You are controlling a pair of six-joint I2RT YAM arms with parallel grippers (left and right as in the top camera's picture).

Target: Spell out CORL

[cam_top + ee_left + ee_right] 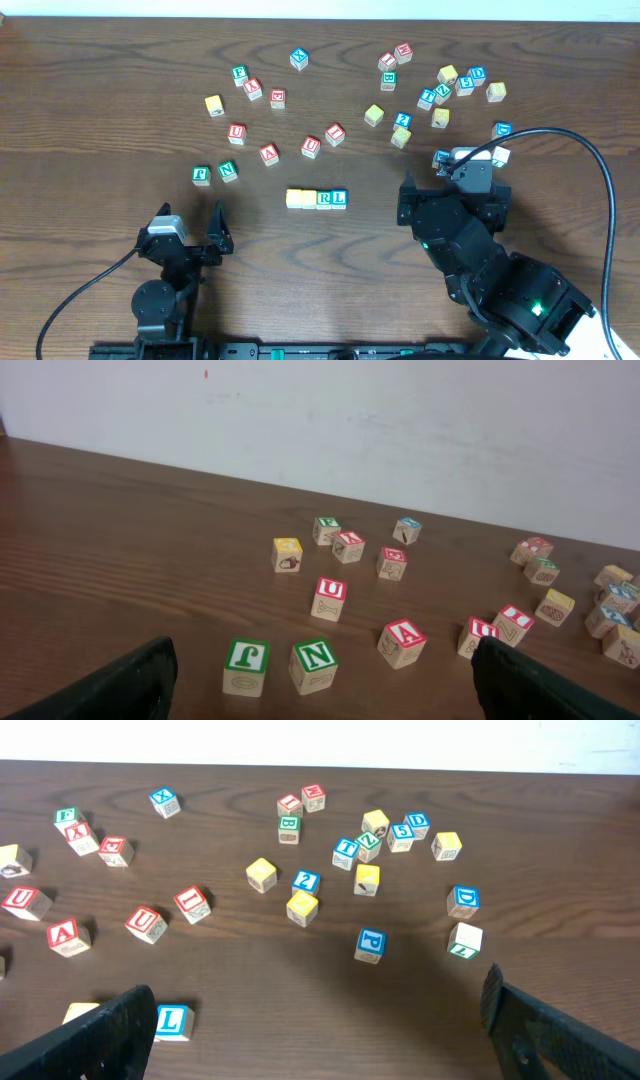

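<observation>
Four letter cubes stand side by side in a row at the table's centre: two yellow ones (294, 198) (309, 198), the green R (324, 198) and the blue L (339, 198). In the right wrist view the L cube (171, 1020) sits by the left finger, and a yellow cube (80, 1012) is partly hidden behind it. My left gripper (192, 218) (323, 705) is open and empty, to the left of the row and nearer the front. Right of the row, my right gripper (452, 185) (315, 1030) is open with nothing between its fingers.
Green-lettered cubes J (246, 665) and N (313, 665) lie just ahead of the left gripper. Red-lettered cubes (311, 146) are scattered behind the row. A cluster of blue, yellow and green cubes (440, 90) fills the back right. A blue cube (441, 158) sits by the right wrist.
</observation>
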